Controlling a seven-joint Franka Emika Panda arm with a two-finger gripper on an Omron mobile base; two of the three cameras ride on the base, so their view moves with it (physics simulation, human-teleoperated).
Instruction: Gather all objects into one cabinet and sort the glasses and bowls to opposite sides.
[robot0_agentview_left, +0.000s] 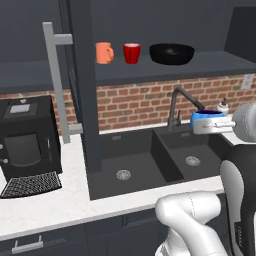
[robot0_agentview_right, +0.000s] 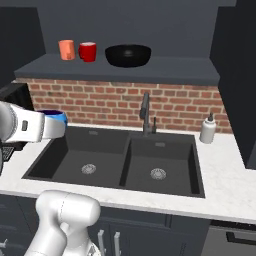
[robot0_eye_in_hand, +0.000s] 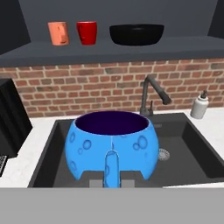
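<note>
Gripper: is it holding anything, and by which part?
Yes. The gripper is shut on the blue vessel, gripping its handle, and holds it above the sink.

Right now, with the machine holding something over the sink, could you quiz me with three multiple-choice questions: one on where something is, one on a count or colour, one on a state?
1. Where is the black bowl?
A. in the sink
B. on the shelf, right of the red cup
C. on the coffee machine

2. How many things stand on the shelf?
A. one
B. three
C. five

3. What is the tool doing?
A. shut on the blue pot
B. hanging open
C. gripping the tap

Answers: 1 B, the bowl sits at the right end of the row. 2 B, orange mug, red cup, black bowl. 3 A, the blue pot sits in the tool above the sink.
</note>
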